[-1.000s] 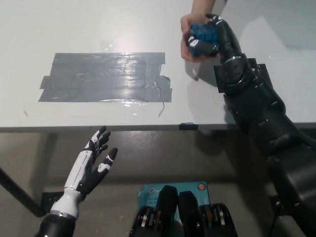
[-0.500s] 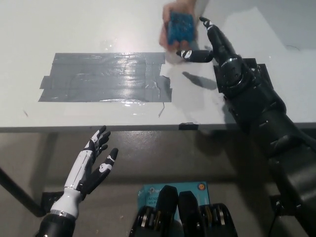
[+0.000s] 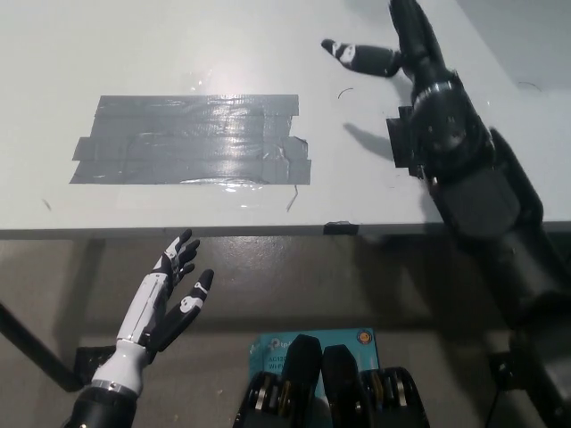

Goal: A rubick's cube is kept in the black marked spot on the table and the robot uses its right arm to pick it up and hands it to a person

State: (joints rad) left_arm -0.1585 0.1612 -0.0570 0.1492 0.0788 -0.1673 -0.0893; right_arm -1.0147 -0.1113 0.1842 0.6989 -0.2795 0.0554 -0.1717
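No Rubik's cube and no person show in the head view now. My black right hand (image 3: 393, 45) reaches over the far right part of the white table (image 3: 178, 53), open, with its fingers spread and nothing in it; its upper part runs out of the picture's top edge. The dark taped spot (image 3: 192, 140) lies mostly hidden under my right hand and wrist at the table's right. My white left hand (image 3: 169, 299) rests open below the table's front edge at the lower left.
The table's front edge (image 3: 178, 233) runs across the middle of the picture, with brown floor (image 3: 294, 285) below it. A teal label (image 3: 277, 343) sits on the floor at the bottom middle.
The person's hand took the blue cube from my right hand, drew it up and left, and is now out of view. My right hand opened and lifted farther over the table.
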